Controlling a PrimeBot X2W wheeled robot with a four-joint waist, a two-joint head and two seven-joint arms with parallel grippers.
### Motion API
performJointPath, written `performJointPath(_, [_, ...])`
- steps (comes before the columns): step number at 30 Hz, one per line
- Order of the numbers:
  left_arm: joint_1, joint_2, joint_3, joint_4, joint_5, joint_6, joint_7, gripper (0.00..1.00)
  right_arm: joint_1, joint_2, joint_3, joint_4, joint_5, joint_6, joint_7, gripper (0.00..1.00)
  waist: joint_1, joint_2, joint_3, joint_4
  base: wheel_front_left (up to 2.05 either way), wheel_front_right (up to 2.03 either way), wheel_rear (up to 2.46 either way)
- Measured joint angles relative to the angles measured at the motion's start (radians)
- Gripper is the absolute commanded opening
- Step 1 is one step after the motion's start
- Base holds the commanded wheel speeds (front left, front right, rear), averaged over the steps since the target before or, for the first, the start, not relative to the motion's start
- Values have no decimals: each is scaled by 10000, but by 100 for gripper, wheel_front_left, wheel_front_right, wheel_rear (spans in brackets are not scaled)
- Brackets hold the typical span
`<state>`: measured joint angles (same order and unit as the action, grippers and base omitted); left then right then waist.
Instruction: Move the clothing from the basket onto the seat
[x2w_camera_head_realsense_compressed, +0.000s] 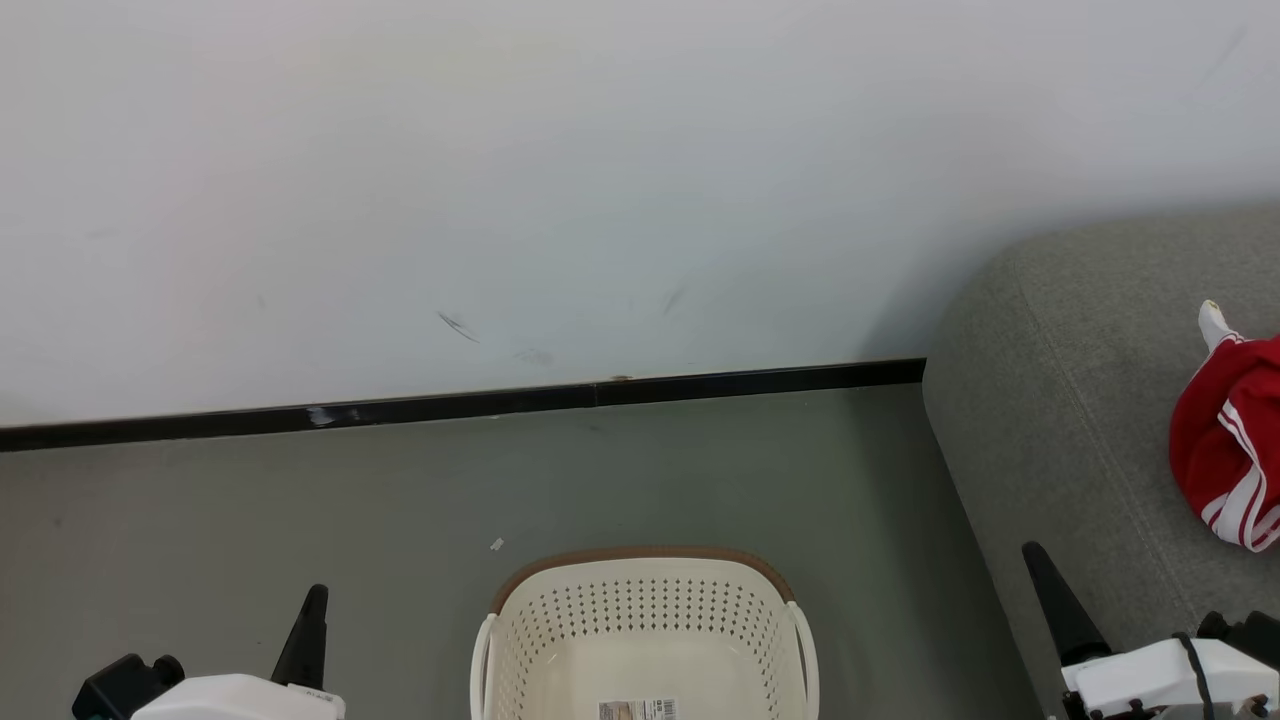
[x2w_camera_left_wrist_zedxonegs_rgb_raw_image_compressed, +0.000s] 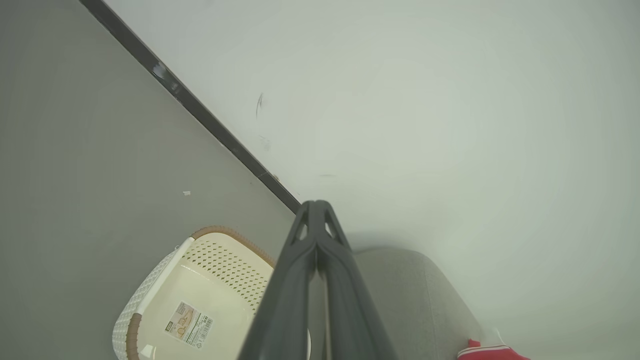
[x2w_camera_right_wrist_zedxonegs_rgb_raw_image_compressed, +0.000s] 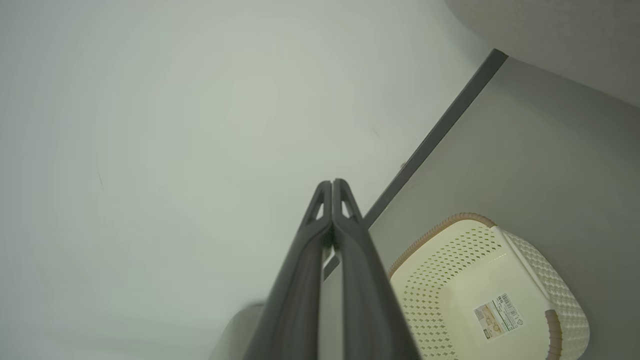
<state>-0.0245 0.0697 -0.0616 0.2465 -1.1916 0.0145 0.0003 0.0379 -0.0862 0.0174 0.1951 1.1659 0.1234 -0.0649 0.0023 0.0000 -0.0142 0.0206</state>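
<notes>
Pale wall (x2w_camera_head_realsense_compressed: 600, 150) across the whole top of the head view. Below it, grey-green floor (x2w_camera_head_realsense_compressed: 250, 520). At the right, grey woven sofa (x2w_camera_head_realsense_compressed: 1060, 420), rounded at the corner, a stitched seam running down it, its back close to the wall. Along the foot of the wall, black baseboard (x2w_camera_head_realsense_compressed: 450, 405) with a scraped white patch toward its left end.

On the floor at bottom centre, cream perforated basket (x2w_camera_head_realsense_compressed: 640, 610) with a brown woven-look rim and side handles. Stands apart from the sofa, a strip of floor between them.

Well away from the basket, on the sofa at the right edge of the head view: red clothing (x2w_camera_head_realsense_compressed: 1225, 440), bunched up, white stripes down it, a white tip of fabric poking up at the top.

Left hand (x2w_camera_head_realsense_compressed: 316, 600) at lower left over the floor, just beside the basket, dark fingers pressed together tip to tip, pinching nothing. Right hand (x2w_camera_head_realsense_compressed: 1040, 570) at lower right against the front of the sofa, fingers likewise pressed together, nothing between them.

Stuck on the basket's smooth bottom, paper label (x2w_camera_head_realsense_compressed: 637, 710): in the wrist views a small picture panel, lines of print and a barcode, all too small to read.

Low on the wall, a few dark scuff marks (x2w_camera_head_realsense_compressed: 457, 326). Smallest of all, a white scrap (x2w_camera_head_realsense_compressed: 497, 544) on the floor between basket and baseboard.
</notes>
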Motion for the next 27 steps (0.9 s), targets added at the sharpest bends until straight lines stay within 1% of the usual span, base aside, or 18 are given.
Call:
performJointPath(6, [-59,-56,249,29,-759,-190,190,0,-257,-84,-36,73,991,0,127,0,-10,0,51,-39,0,0,0])
performJointPath(27, [-185,-295,1127,136,-3430,-1068,874,0,-680,-265,-182,428,4485,0,564,0,-16,0,154,-175,0,0,0])
